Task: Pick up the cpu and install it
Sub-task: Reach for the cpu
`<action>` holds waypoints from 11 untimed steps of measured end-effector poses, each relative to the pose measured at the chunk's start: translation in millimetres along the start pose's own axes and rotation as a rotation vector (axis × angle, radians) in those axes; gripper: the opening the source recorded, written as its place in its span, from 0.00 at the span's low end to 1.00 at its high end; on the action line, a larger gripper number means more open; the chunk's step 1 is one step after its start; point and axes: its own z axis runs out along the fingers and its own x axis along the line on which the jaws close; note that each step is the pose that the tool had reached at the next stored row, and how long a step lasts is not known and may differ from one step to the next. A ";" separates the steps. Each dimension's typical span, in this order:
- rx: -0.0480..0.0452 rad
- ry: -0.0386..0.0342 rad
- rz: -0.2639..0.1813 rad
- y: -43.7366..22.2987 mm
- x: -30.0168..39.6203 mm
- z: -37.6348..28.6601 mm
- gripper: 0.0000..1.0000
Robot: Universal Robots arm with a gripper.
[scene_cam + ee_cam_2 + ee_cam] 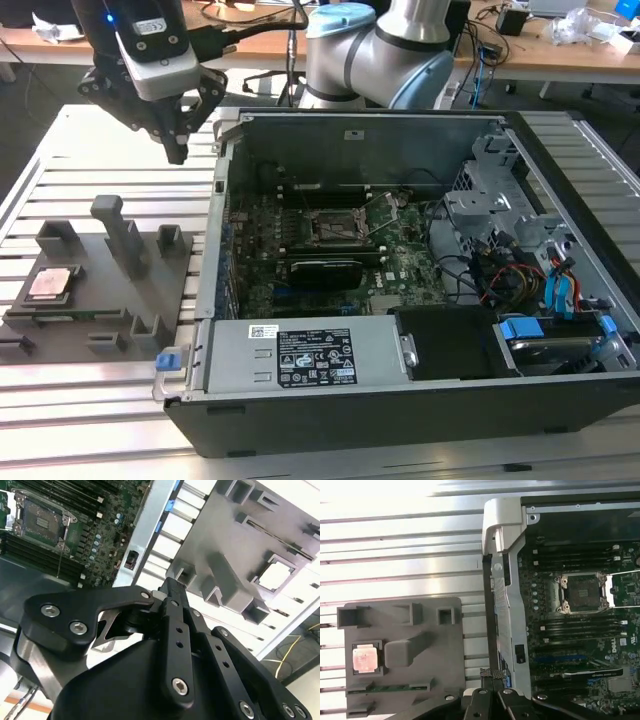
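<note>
The cpu (52,283) is a small square chip with a pale pinkish metal top, lying flat in a recess of the grey fixture plate (100,295) at the exterior view's left. Both wrist views show the cpu (365,658) (276,575) in that recess. My gripper (179,150) hangs in the air above the far side of the plate, between it and the open computer case (350,140). Its black fingers (491,674) are shut with nothing in them. Inside the case, the motherboard's socket (335,228) (582,592) stands open with its metal latch raised.
The grey plate carries several upright posts (120,230) and slots. A power supply (300,360), drive cage (500,190) and cables fill the case's near and right sides. The arm's base (370,50) stands behind the case. All rests on a slatted metal table (90,400).
</note>
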 end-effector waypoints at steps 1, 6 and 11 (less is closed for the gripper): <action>0.0000 0.0000 0.000 -0.1 0.9 0.0 0.11; 0.0000 0.0000 0.000 -1.0 14.2 -0.4 0.11; 0.0000 0.0000 0.000 -2.1 28.4 -0.8 0.11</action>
